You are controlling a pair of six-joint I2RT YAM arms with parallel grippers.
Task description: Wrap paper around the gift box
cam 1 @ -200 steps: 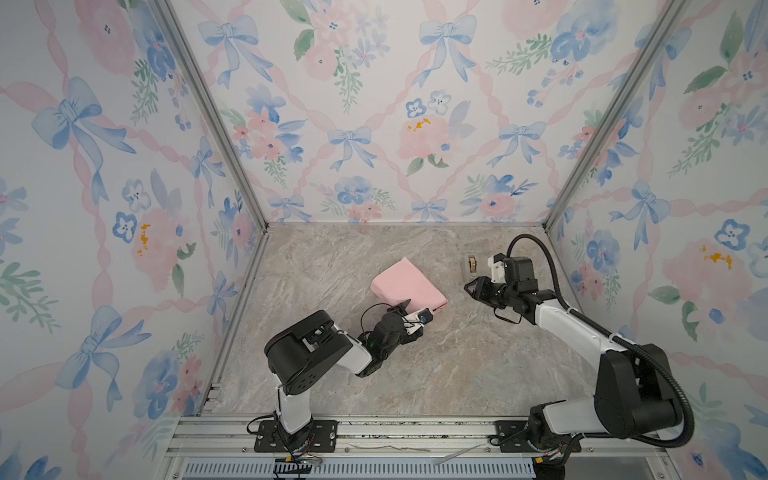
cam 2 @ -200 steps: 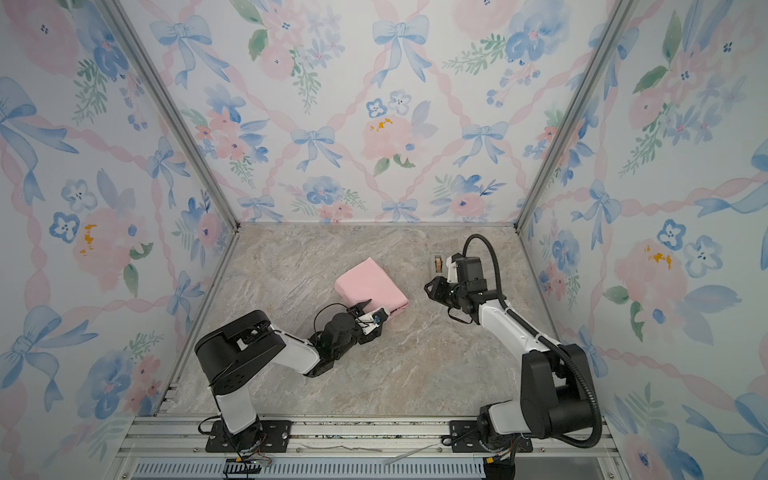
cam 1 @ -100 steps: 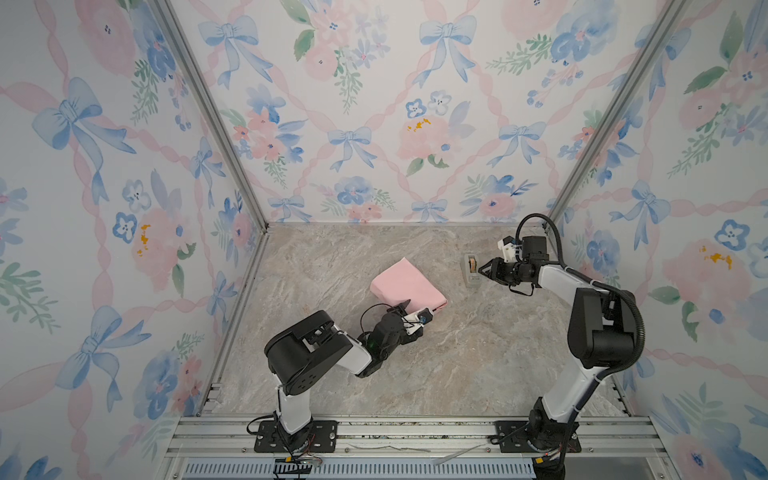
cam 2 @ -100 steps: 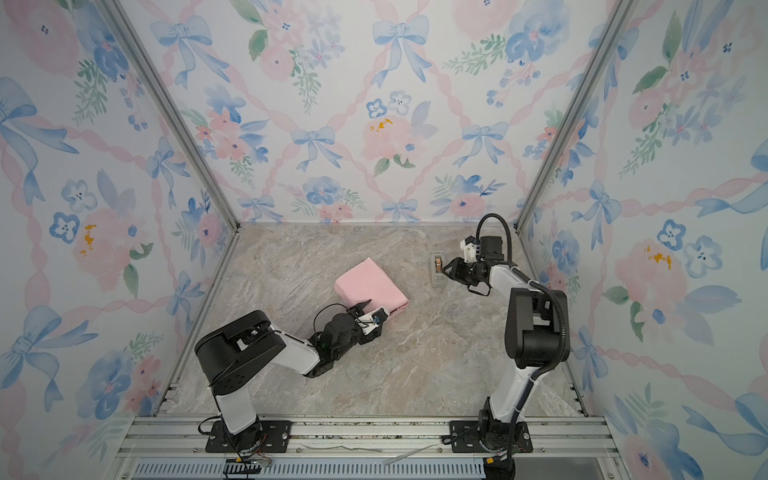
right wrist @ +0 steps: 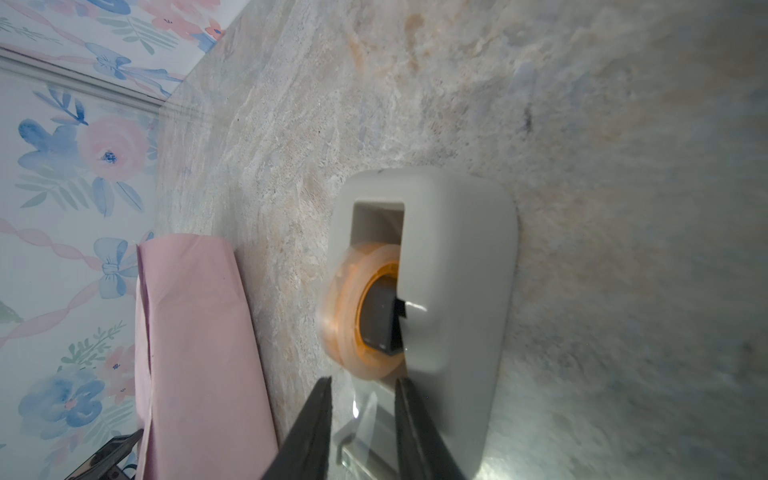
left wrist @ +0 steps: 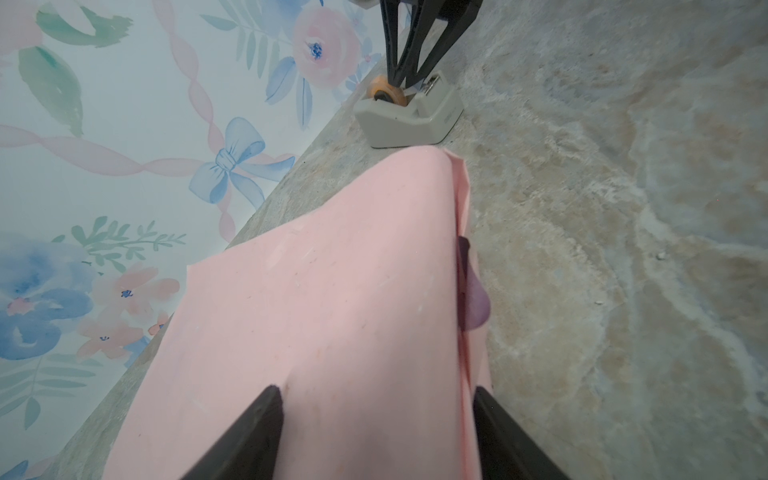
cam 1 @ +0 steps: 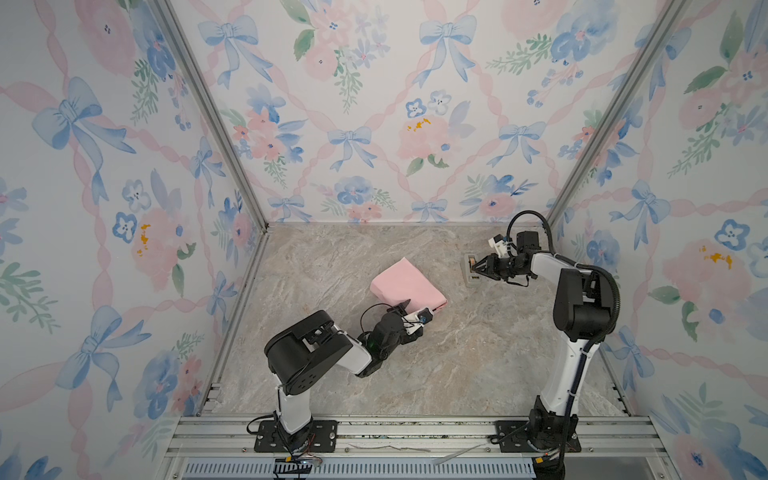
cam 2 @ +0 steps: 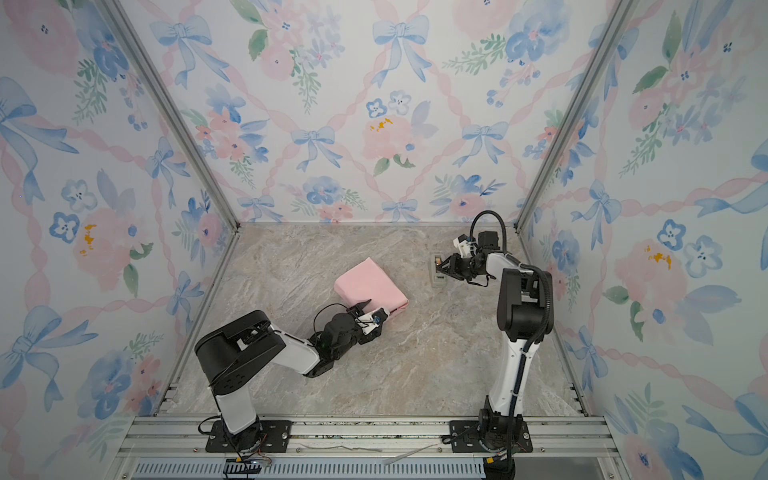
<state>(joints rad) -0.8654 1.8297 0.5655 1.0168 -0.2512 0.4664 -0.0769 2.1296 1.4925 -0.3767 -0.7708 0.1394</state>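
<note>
The thin, pale pink sheet of paper [cam 1: 409, 282] lies wrapped around the gift box in the middle of the marble-patterned table [cam 1: 332, 374], with lilac showing at one edge. The left claw [cam 1: 416, 311] straddles the bundle's near end. Well apart from it, the right claw [cam 1: 474, 268] holds its jaws narrowly parted at the beige plastic tape dispenser [cam 1: 472, 282].

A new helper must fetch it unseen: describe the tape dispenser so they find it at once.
Look to the far right corner of the marble table, where the right gripper reaches in. At its tips sits the tape dispenser, apart from the pink-wrapped gift box at mid-table. It alone is a small beige-grey block holding an orange-tinted tape roll.
</note>
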